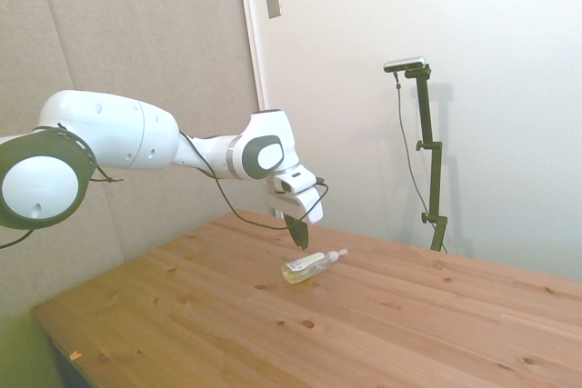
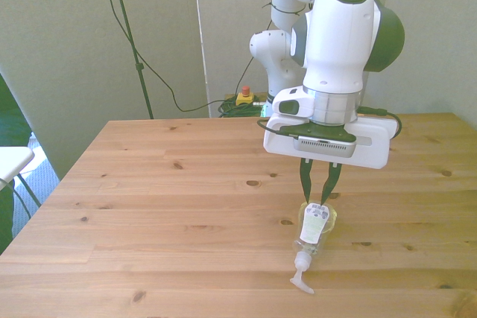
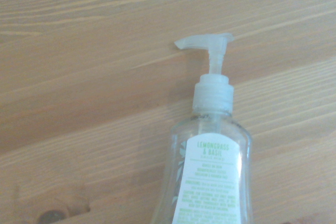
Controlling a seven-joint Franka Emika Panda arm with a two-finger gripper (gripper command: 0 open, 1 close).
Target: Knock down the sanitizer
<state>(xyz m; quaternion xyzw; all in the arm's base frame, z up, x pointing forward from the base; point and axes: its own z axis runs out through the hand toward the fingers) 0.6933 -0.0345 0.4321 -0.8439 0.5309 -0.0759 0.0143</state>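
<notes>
The sanitizer (image 1: 309, 267) lies on its side on the wooden table (image 1: 409, 324). It is a small clear bottle (image 2: 315, 229) with yellowish liquid and a pale label. Its white pump nozzle (image 2: 301, 277) points toward the table's near edge in the front view. My gripper (image 2: 316, 200) hangs just above the bottle's base end, fingers pointing down with a narrow gap and nothing between them. In the side view the gripper (image 1: 300, 241) stands right behind the bottle. The wrist view shows the bottle's neck, label and pump (image 3: 212, 90) from close by.
A red and yellow button box (image 2: 244, 97) and cables lie by my base behind the table's far edge. A pale object (image 2: 11, 160) juts in beyond the table at the front view's left.
</notes>
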